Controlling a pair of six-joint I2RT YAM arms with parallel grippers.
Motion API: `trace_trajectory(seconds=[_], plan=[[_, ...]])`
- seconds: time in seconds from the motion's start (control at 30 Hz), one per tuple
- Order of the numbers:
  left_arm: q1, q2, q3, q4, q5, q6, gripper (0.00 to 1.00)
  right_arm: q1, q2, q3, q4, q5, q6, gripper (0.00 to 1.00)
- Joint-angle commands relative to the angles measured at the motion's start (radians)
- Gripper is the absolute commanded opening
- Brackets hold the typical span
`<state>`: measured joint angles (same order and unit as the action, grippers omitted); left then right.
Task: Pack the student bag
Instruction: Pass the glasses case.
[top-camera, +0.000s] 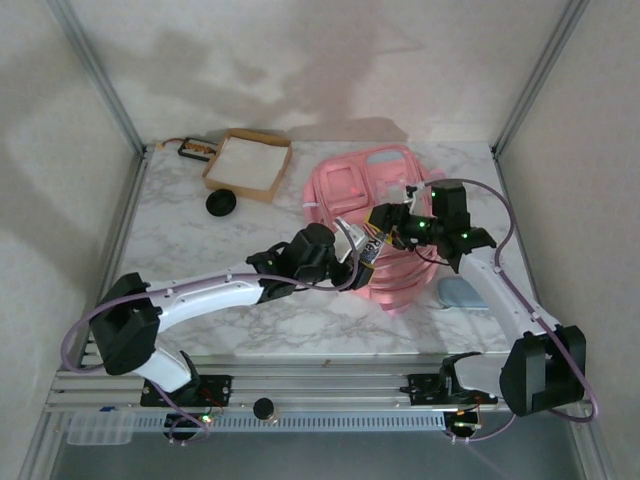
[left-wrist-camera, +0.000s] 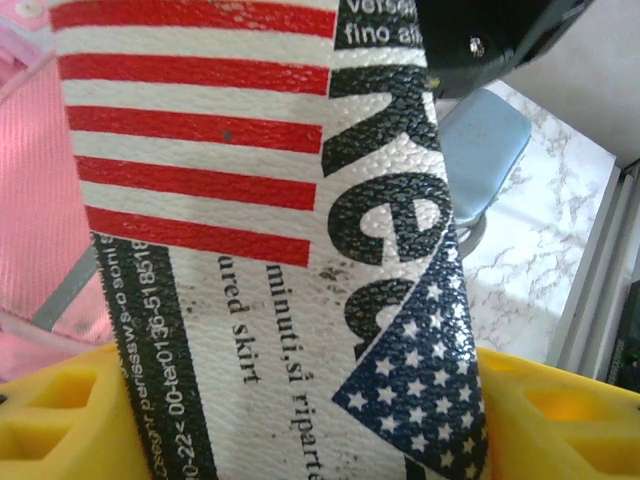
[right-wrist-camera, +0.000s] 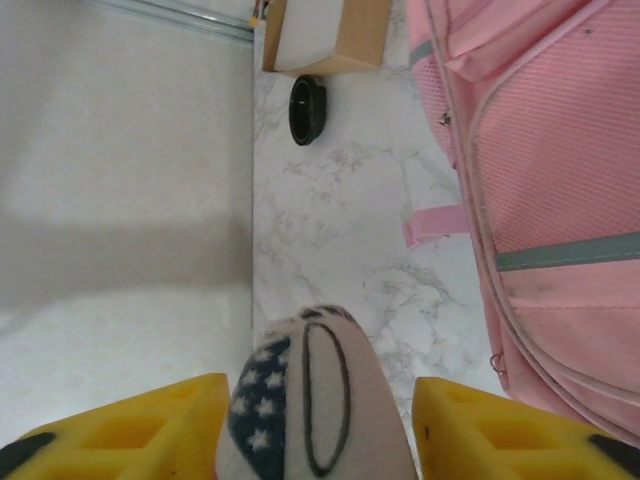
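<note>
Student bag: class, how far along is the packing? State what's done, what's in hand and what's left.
Done: nothing can be confirmed inside the bag. In hand: a flag-print pouch, gripped by the left hand over the bag; the right hand brackets its end, grip unclear. Left: getting the pouch in, and perhaps the blue case lying beside the bag.

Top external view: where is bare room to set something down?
Bare table lies between the black disc and the left arm, and along the near edge in front of the student bag. Crowded centre-right: left gripper and right gripper meet on the flag-print pouch over the bag's near-left edge.
</note>
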<state>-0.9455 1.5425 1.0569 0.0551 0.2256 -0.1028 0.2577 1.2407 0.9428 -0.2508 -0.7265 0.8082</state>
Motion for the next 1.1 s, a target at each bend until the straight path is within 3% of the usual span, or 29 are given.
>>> trace_trajectory(seconds=[0.0,0.07,0.23,0.37,0.57,0.7,0.9,1.07], plan=[[-0.001,0.022,0.055,0.032,0.034,0.035,0.34,-0.018,-0.013,-0.004,0.016,0.0,-0.015,0.45],[-0.001,0.034,0.065,0.026,0.035,0.045,0.39,-0.045,-0.015,-0.005,0.004,0.0,-0.03,0.37],[0.001,0.047,0.11,-0.037,0.018,0.113,0.74,-0.172,-0.03,0.006,-0.035,-0.009,-0.095,0.35],[0.026,0.106,0.157,-0.115,-0.089,0.231,0.85,-0.338,-0.055,-0.005,-0.049,-0.034,-0.127,0.34],[0.026,0.267,0.283,-0.193,-0.088,0.353,0.92,-0.602,-0.079,-0.049,0.01,-0.109,-0.1,0.34],[0.028,0.368,0.375,-0.235,-0.112,0.406,0.94,-0.702,-0.089,-0.064,0.022,-0.131,-0.094,0.35],[0.033,0.479,0.472,-0.242,-0.172,0.444,0.94,-0.741,-0.102,-0.075,0.026,-0.118,-0.101,0.35],[0.046,0.535,0.553,-0.248,-0.208,0.474,0.83,-0.741,-0.101,-0.094,0.038,-0.12,-0.1,0.35]])
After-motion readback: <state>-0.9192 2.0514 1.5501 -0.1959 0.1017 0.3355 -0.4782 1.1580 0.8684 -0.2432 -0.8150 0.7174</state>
